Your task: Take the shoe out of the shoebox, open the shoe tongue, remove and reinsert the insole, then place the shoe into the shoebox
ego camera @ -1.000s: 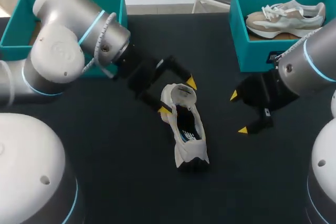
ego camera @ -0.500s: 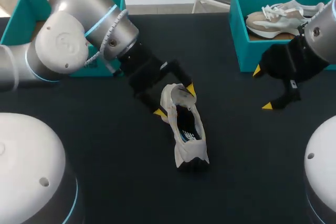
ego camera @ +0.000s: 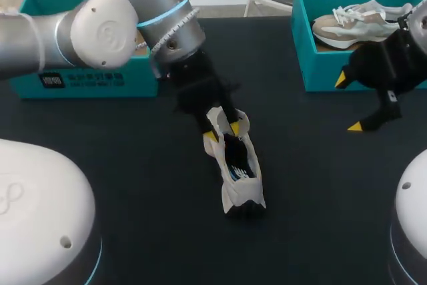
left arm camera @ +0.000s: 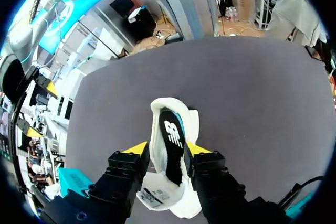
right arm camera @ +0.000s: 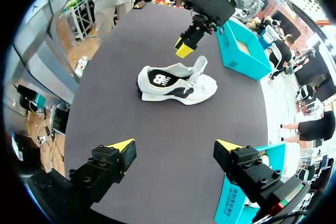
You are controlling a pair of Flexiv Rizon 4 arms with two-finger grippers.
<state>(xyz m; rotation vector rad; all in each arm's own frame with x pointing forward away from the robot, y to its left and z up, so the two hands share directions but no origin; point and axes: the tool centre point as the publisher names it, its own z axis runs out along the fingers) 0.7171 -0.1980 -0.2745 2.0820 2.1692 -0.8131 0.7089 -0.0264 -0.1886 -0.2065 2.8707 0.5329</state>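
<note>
The left gripper [left arm camera: 166, 148] has its two yellow tips [left arm camera: 137, 148] half closed and still closing, holding nothing. They stand one on each side of the shoe [ego camera: 239, 168] at its fore part, and seen from the right wrist a tip hangs just above the raised tongue [right arm camera: 199, 65] rather than on it. The shoe lies on its sole on the black table [ego camera: 133, 165], out of any box. In the head view its long axis runs from about 11 o'clock, at the tongue and toe end under these fingers, to 5 o'clock at the heel. The fingers therefore cross that axis, and the tongue sits right between them. The insole [left arm camera: 170, 135] shows dark inside the opening, ahead of the tips toward the heel. I judge the step in hand to be opening the tongue, and it belongs to the left arm, by far the nearer. The right gripper [ego camera: 349, 103] is open and also empty, well apart at the shoe's 2 o'clock. Beyond it, at 1 o'clock, the right shoebox [ego camera: 313, 71] holds a second shoe [ego camera: 363, 23]. The left shoebox [ego camera: 87, 78] stands at 10 o'clock behind the left arm. Nothing lies between fingers and tongue, though the laces close by could catch a tip
</note>
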